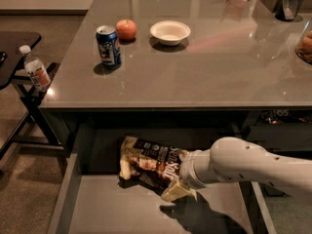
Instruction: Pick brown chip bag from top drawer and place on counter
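Observation:
The brown chip bag (pixel 148 164) lies in the open top drawer (pixel 122 208), dark brown with cream ends and white lettering. Its left end rests near the drawer's back and its right cream end (pixel 176 191) is tilted toward the front. My gripper (pixel 183 175) is at the bag's right end, hidden behind my white wrist and forearm (pixel 239 165), which reaches in from the right. The counter (pixel 204 67) spans the view above the drawer.
On the counter stand a blue soda can (pixel 108 46), a red apple (pixel 126 29) and a white bowl (pixel 169 32), with more items at the far right edge. A water bottle (pixel 37 74) is beside a black side table (pixel 14 43) at the left.

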You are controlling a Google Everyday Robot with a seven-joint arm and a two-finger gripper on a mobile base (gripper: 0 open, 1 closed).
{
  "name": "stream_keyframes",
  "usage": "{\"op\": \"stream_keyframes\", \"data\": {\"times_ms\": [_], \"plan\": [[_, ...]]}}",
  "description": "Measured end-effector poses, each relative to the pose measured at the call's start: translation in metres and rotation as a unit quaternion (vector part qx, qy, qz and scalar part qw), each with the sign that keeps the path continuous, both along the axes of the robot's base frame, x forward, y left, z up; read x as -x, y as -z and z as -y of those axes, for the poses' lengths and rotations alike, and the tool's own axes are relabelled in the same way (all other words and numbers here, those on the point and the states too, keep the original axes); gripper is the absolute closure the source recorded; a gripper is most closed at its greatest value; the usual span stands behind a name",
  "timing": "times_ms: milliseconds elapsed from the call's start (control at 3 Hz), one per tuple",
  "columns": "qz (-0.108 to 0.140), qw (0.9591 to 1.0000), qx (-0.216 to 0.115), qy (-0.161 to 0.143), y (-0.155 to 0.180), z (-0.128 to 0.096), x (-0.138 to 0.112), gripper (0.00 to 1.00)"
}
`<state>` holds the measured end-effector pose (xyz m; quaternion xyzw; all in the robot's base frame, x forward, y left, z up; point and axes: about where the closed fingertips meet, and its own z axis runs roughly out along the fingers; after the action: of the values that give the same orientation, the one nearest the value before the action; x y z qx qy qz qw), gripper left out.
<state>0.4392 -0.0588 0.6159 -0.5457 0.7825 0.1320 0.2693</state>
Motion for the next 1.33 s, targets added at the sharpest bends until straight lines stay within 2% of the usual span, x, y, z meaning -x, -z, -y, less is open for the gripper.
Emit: {"op": "stream_keyframes", "data": {"times_ms": [1000, 1333], "plan": [[0.0, 1.0, 0.0, 0.0, 0.0, 0.0, 0.0, 0.89], [0.004, 1.0, 0.0, -0.006, -0.012, 0.004, 0.006, 1.0]]}}
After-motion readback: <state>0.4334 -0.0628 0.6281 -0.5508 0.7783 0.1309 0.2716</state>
